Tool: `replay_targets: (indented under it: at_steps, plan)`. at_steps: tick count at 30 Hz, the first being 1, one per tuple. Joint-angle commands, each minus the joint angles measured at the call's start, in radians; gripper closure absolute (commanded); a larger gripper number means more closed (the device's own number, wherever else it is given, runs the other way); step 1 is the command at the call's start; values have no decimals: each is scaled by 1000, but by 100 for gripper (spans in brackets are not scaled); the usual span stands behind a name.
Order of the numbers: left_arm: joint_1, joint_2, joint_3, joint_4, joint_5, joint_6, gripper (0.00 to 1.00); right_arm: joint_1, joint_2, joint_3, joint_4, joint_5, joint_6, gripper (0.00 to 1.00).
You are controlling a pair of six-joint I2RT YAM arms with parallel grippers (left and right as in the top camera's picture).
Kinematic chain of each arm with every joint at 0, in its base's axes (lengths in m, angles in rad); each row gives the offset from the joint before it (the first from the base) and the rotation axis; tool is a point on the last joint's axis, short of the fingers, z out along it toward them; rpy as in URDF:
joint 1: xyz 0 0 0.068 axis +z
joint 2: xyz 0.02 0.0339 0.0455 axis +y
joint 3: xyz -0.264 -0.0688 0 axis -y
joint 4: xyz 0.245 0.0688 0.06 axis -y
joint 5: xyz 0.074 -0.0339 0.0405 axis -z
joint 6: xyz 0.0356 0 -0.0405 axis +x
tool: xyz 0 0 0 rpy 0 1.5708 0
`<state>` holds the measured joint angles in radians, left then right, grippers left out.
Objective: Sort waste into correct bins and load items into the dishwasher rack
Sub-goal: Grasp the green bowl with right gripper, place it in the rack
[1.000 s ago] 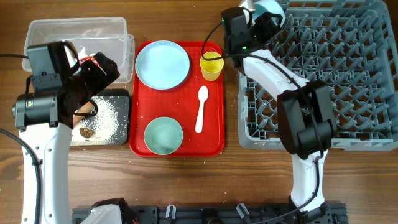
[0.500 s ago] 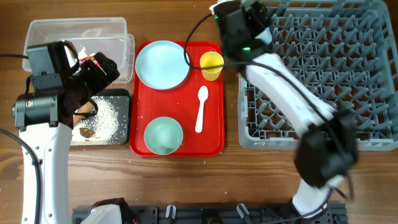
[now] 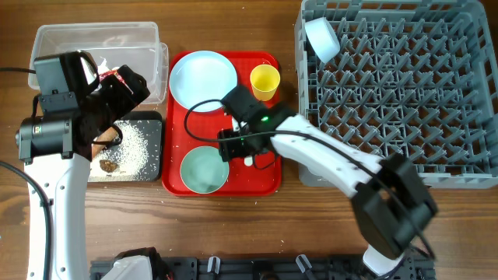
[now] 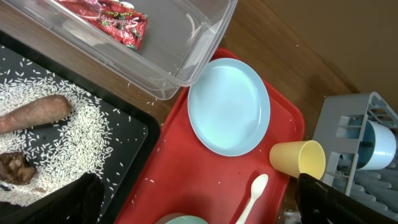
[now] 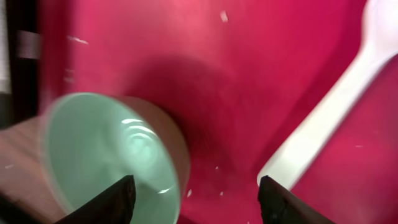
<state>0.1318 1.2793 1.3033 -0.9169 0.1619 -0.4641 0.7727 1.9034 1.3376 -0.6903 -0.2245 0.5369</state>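
My right gripper [image 3: 233, 145] [image 5: 202, 208] is open and empty, low over the red tray between the pale green bowl [image 3: 205, 169] [image 5: 106, 155] and the white spoon [image 3: 250, 155] [image 5: 329, 124]. The white bowl [image 3: 321, 37] lies tilted in the far-left corner of the grey rack [image 3: 405, 93]. The pale blue plate [image 3: 202, 79] and yellow cup [image 3: 264, 81] sit on the tray. My left gripper [image 3: 128, 85] [image 4: 196, 199] is open and empty above the bins. The red wrapper [image 4: 106, 18] lies in the clear box [image 3: 93, 43]. Rice, a brown sausage scrap [image 4: 34, 115] and a dark lump [image 4: 12, 168] lie in the black tray [image 3: 144, 159].
The flat red tray [image 3: 268, 183] sits between the bins and the rack. The right arm reaches across the gap between the rack's front-left corner and the tray. Bare wooden table lies along the front edge.
My right arm has swung from the rack's far-left corner down to the red tray, leaving the white bowl in the rack. The left arm has not moved.
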Motion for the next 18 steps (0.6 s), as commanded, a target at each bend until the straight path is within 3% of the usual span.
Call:
replay_targets:
  at_steps: [1,3,7,12,15,18]
  plan:
    - [-2,0,6,3,-6,19,0,21,99,12,3,28,38,40]
    - [-2,0,6,3,-6,19,0,21,105,13,34,29,27,51]
    - [-2,0,6,3,-6,19,0,22,105,15,52,32,32,96]
    - [-2,0,6,3,-6,19,0,0,-7,150,-140,126,-14,96]
    - [-2,0,6,3,-6,19,0,-70,-174,219,-257,398,-21,96]
    - [-2,0,6,3,-6,19,0,-188,-304,219,-346,797,-26,96]
